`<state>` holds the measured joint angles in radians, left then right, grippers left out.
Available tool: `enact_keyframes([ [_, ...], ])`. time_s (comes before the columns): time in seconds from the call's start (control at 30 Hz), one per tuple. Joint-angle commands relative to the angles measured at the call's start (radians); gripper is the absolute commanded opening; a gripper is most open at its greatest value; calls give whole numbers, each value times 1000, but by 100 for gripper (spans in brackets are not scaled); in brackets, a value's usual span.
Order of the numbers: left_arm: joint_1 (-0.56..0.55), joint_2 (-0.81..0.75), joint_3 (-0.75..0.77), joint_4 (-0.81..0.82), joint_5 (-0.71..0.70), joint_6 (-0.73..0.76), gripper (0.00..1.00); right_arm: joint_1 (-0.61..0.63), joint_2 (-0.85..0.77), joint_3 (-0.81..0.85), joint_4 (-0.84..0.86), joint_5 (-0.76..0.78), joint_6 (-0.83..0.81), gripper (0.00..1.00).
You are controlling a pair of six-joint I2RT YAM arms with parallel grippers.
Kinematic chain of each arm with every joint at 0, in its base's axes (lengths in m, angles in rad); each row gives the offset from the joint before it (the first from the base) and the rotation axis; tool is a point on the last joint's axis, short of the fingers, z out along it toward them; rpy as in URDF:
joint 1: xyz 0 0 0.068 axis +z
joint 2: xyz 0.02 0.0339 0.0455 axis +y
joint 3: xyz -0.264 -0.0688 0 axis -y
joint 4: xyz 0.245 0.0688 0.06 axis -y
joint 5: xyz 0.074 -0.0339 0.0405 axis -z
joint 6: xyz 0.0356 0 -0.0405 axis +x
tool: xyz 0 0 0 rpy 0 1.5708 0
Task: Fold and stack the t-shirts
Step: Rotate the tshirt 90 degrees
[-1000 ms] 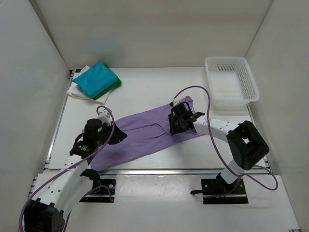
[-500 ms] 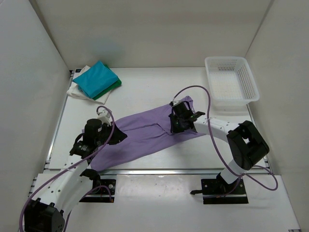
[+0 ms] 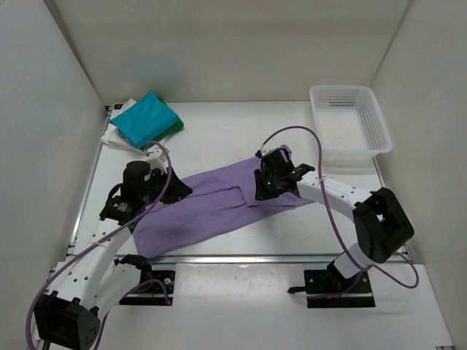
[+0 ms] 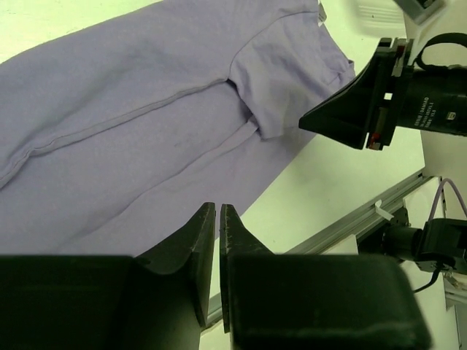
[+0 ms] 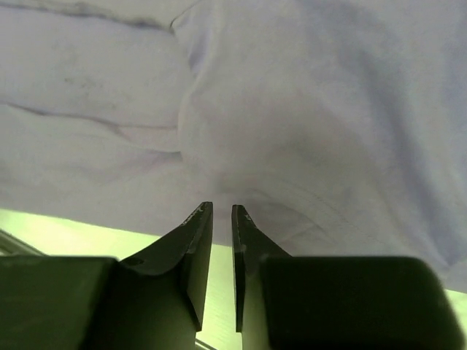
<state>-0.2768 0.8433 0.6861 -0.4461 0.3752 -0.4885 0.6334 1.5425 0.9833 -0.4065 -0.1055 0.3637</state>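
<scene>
Teal cloth tops the folded stack (image 3: 146, 120) well behind the purple shirt's left end. It is a flat rectangle with crisp edges, with a dark green shirt (image 3: 170, 132) showing as a strip under it and a white shirt (image 3: 115, 136) lowest, close to the left wall.

The left gripper (image 3: 182, 191) hovers well above the purple shirt (image 3: 211, 208). In its wrist view the jaws (image 4: 218, 208) stand almost together with only a thin slit between them, the tips over the shirt's near hem. No cloth is pinched there.

The purple shirt lies spread on the white table (image 3: 219, 135), a long soft sheet slanting from near-left to far-right, with seams and shallow wrinkles across it and a sleeve folded over towards its right end. A broad stretch of table lies behind it, and a narrower strip runs in front, up to the metal rail (image 3: 255, 257).

The right gripper (image 3: 260, 194) hovers low over the shirt's right end beside the sleeve. Its black wedge-shaped jaws (image 5: 221, 211) show a narrow gap, the tips a little above the cloth; a grip cannot be made out. Small white lettering on its body is too small to read. A purple cable (image 3: 315, 149) loops over that arm.

Well to the right of the shirt and behind it, a white plastic lattice basket (image 3: 377, 125) sits by the right wall.
</scene>
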Motion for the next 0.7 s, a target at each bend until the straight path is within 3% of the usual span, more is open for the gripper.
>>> enact_keyframes([
  [0.0,13,5,49,-58,27,34,19,9,11,-24,6,-68,-3,15],
  [0.27,24,20,64,-82,19,64,19,-8,-68,-8,-3,-49,-6,20],
  [0.47,21,40,35,-31,28,41,20,-29,-32,-41,118,-126,18,0],
  [0.67,22,31,26,-49,27,54,19,-15,91,-92,276,-140,69,0],
])
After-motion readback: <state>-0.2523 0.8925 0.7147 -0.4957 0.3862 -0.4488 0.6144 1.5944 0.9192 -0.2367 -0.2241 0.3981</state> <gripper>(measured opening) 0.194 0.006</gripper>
